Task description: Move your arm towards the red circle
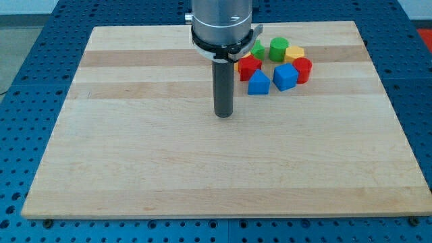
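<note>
My tip, bare rod touching nothing, on the board, well left of the red circle.

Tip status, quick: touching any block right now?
My tip: holding nothing, touching no block, left of and below the red circle.

Light: bright, even, from overhead
Shadows: faint; short beside my tip
Focus: sharp throughout; no glare on board
</note>
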Controlling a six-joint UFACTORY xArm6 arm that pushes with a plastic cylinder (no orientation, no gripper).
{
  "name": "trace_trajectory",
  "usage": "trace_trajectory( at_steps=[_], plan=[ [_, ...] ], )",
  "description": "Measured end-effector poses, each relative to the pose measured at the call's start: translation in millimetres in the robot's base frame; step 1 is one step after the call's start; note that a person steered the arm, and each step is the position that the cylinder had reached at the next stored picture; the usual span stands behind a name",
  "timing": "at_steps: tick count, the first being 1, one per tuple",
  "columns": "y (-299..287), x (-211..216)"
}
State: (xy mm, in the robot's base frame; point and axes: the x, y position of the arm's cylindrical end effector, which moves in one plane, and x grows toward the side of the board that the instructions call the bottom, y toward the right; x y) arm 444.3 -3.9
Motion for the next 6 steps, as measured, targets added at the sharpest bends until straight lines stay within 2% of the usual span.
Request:
trace_trajectory(
  at_steps=[1, 2, 3, 5, 6],
  plan=[
    [0.0, 0.3],
    [36.7, 6.8],
    [98.3, 3.6],
    [157.9, -35.0],
    [157.8, -54.9]
  ],
)
